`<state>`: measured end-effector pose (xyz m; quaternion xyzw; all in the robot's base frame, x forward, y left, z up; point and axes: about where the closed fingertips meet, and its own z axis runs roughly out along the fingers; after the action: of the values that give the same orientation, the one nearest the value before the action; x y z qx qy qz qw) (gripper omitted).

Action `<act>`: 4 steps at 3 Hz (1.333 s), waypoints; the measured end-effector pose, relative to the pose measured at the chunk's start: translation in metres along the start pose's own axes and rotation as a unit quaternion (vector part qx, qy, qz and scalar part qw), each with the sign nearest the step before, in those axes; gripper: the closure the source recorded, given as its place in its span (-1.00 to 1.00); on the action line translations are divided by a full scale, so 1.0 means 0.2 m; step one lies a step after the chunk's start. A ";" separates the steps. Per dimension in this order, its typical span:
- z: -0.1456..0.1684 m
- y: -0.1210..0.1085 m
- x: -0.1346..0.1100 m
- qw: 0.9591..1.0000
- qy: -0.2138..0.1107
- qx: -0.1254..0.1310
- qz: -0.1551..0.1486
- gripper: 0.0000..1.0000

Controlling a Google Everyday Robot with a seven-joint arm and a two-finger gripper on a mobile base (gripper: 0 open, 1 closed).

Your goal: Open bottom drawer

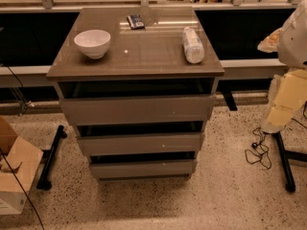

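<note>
The bottom drawer (pixel 143 168) is the lowest of three grey-brown handleless fronts on a cabinet (pixel 136 51) at the centre of the camera view. A dark gap shows above its front panel, as it does above the two wider-looking fronts over it. My white and cream arm hangs at the right edge. Its lower end, where I take the gripper (pixel 275 121) to be, points down at the floor. It is well to the right of the cabinet, higher than the cabinet top, and touches nothing.
On the cabinet top are a white bowl (pixel 92 43), a plastic bottle (pixel 193 45) lying on its side and a small dark packet (pixel 135 21). A cardboard box (pixel 12 176) and a black stand leg (pixel 50 159) are on the left. A second leg (pixel 284 159) and a cable (pixel 259 150) are on the right.
</note>
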<state>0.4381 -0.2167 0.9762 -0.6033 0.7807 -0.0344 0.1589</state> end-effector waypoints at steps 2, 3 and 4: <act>0.02 0.01 -0.04 1.000 -0.021 0.010 0.008 -1.00; 0.19 0.06 -0.14 0.997 -0.066 -0.003 0.038 -1.00; 0.44 0.10 -0.26 0.992 -0.115 -0.024 0.047 -1.00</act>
<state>0.4564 -0.1491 0.8996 -0.5693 0.7855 0.0612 0.2346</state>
